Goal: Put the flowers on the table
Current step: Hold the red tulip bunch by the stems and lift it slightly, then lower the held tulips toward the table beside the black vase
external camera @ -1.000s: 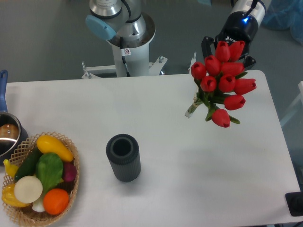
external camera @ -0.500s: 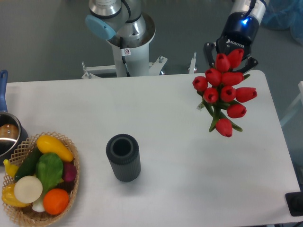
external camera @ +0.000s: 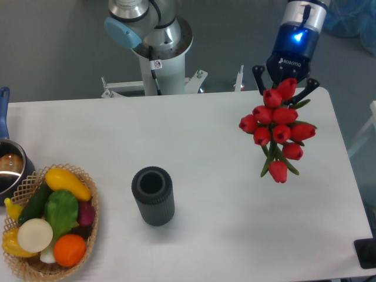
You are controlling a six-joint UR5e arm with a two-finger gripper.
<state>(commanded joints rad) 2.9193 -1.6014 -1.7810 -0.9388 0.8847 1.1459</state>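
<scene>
The table [external camera: 194, 135] surface is white, smooth and matt. The flowers [external camera: 277, 126] show glossy red petals. The cylinder [external camera: 153, 195] is dark, matt and ribbed. The basket [external camera: 88, 235] is woven wicker. The pot [external camera: 10, 169] appears as shiny metal.

White table [external camera: 211, 135] with rounded corners; dark ribbed cylinder [external camera: 153, 195] upright at lower centre, wicker basket [external camera: 87, 235] of produce lower left, pot [external camera: 10, 167] at left edge.

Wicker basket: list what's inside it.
The wicker basket holds a yellow squash, green pieces, a white round, an orange. Whatever lies beneath them is hidden.
</scene>
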